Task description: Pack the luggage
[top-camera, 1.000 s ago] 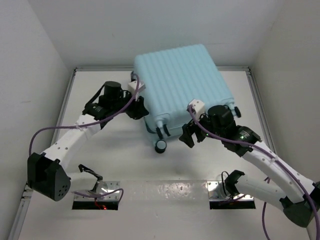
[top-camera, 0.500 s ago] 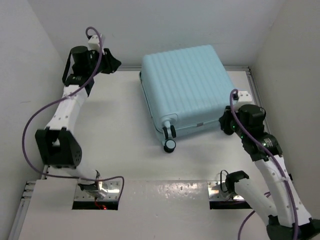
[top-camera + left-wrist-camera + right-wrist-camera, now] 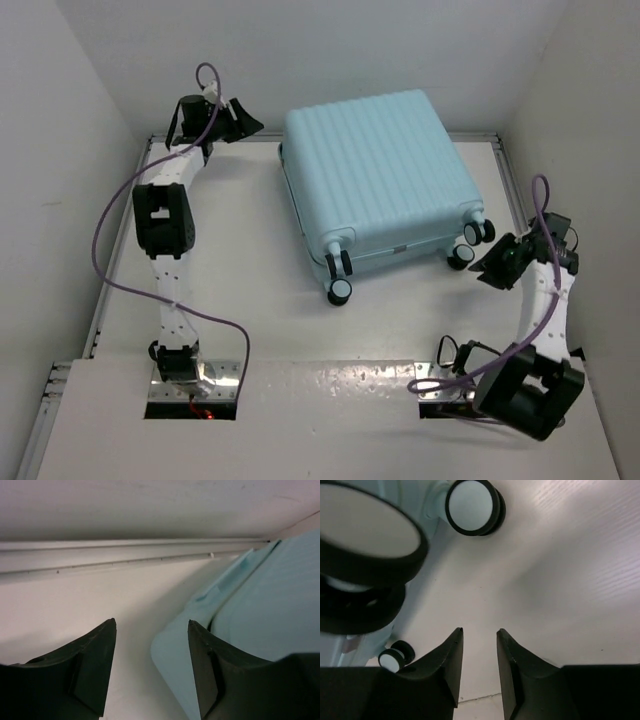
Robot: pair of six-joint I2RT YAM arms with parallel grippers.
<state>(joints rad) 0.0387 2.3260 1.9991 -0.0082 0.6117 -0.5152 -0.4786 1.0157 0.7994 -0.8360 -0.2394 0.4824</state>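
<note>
Here, the left gripper (image 3: 150,667) has its jaws set wide apart with nothing between them. It is held out at the far left of the table (image 3: 230,260), close to the back rail (image 3: 125,555) and just beside the far-left corner of the suitcase (image 3: 375,170), apparently not touching it. The right gripper (image 3: 477,645) has its jaws parted only narrowly, also holding nothing. It sits low at the near-right corner, near the wheels (image 3: 472,507) but apart from them. The suitcase lies flat on the table toward the back, ribbed shell up, wheel end facing the arms and turned slightly askew. The shell is shut, so its contents cannot be seen, and no loose items show on the table. Whether packing is done or not begun cannot be told. My reading is that the arms bracket the case at opposite corners, either to square it up or to work the seam. If so, the left jaws should meet the corner edge squarely, not the rounded shell, which would likely slip. The right should keep off the wheels, which would roll, and press on the shell rim. Push slowly from both sides together, or the case may pivot.
</note>
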